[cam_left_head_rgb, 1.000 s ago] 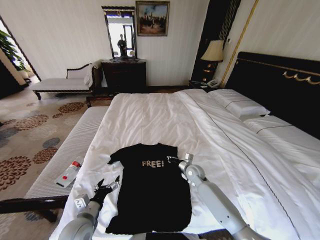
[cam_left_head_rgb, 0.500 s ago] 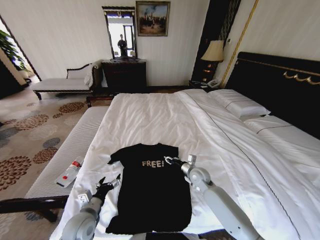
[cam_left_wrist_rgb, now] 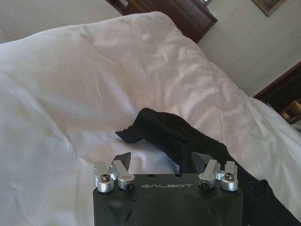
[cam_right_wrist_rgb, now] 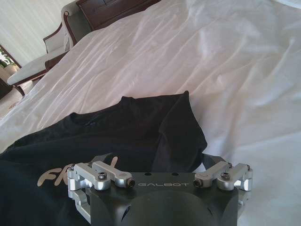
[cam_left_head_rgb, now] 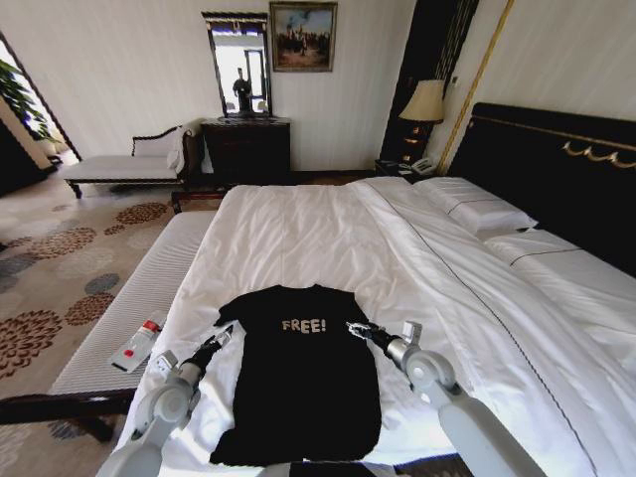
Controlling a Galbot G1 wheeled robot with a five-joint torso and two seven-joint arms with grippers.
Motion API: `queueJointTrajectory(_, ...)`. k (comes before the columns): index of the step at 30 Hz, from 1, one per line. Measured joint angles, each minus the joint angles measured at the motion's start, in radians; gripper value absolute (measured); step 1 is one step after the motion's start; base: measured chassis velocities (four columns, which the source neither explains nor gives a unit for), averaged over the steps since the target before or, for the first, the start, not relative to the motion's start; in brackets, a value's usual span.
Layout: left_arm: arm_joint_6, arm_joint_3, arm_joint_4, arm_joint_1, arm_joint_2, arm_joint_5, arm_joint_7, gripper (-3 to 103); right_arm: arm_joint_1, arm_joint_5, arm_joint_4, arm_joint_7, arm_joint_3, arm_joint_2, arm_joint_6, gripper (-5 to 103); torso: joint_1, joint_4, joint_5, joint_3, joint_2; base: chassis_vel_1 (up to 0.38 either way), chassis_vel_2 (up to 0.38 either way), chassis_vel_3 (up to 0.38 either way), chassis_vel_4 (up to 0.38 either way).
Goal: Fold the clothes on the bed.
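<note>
Two grippers sit low at the black T-shirt's (cam_left_head_rgb: 298,373) sleeves, one on each side. Left gripper (cam_left_head_rgb: 221,334): jaws spread wide, nothing between them, its tips just short of the bunched left sleeve (cam_left_wrist_rgb: 155,125). Right gripper (cam_left_head_rgb: 358,329): jaws likewise wide and empty, straddling the edge of the right sleeve (cam_right_wrist_rgb: 181,127). Beyond both, the shirt lies flat, lettering up, on the white duvet (cam_left_head_rgb: 298,234) near the bed's (cam_left_head_rgb: 556,298) foot, the pillows (cam_left_head_rgb: 477,207) well apart.
</note>
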Motion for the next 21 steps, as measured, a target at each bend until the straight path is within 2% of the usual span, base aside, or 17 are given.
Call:
queueJointTrajectory(5,-0.014,-0.023,0.07,-0.036,-0.026,-0.017,0.032,72,-0.027,0.011,0.02,0.002,0.035,-0.017,-0.003,100,0.0,0.0003,-0.0001,0.0,0.0,0.0,0.0,0.0,0.0)
queueJointTrajectory(13,-0.017,-0.02,0.115,-0.088,-0.058,-0.019,0.035,64,-0.053,0.051,0.082,0.007,0.084,-0.032,-0.011,100,0.0,-0.0001,-0.0002,0.0,0.0,0.0,0.0,0.0,0.0)
queueJointTrajectory(17,-0.017,-0.019,0.118,-0.088,-0.059,-0.011,0.031,62,-0.039,0.033,0.112,0.0,0.037,-0.021,-0.015,100,0.0,0.0,-0.0003,0.0,0.0,0.0,0.0,0.0,0.0)
queueJointTrajectory(21,-0.017,-0.038,0.093,-0.063,-0.055,-0.007,0.023,62,0.041,0.029,0.045,0.013,-0.022,0.012,-0.018,100,0.0,0.0003,0.0,0.0,0.0,0.0,0.0,0.0,0.0)
